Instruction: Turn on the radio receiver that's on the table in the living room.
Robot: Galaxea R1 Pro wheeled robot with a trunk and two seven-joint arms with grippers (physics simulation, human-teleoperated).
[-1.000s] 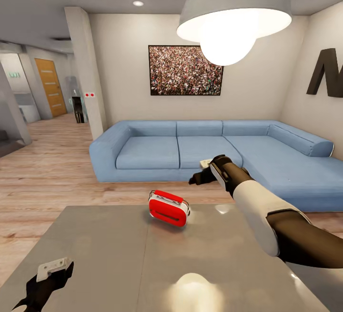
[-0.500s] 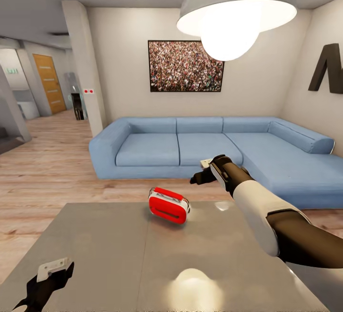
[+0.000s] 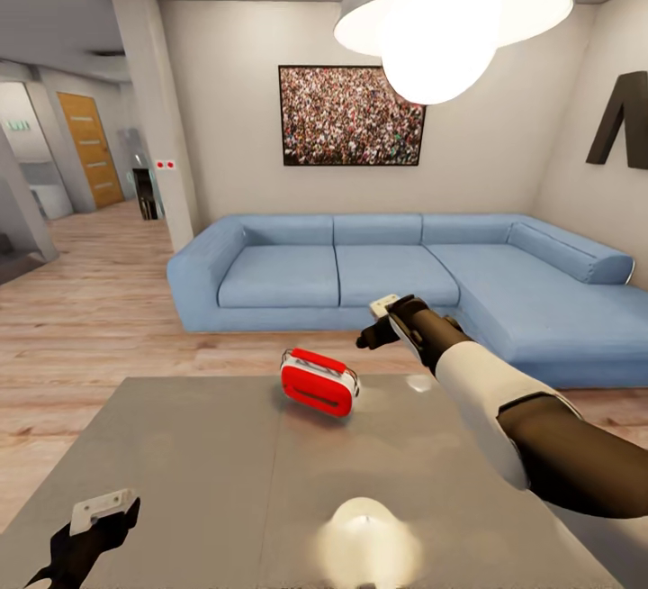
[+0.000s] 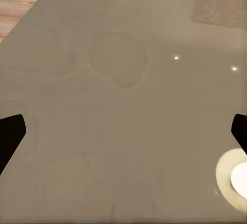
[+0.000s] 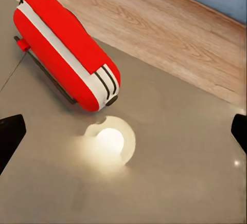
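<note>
Facing away, radio receiver (image 3: 317,381) dial hidden

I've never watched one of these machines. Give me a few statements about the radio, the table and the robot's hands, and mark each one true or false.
1. The red radio sits on the grey table. True.
2. The right hand grips the radio. False: it hangs open in the air beside the radio, holding nothing.
3. A blue sofa stands beyond the table. True.
4. The left hand rests on the radio. False: it is over the table's near corner, far from the radio.
5. The radio lies on the wooden floor. False: it is on the table.
</note>
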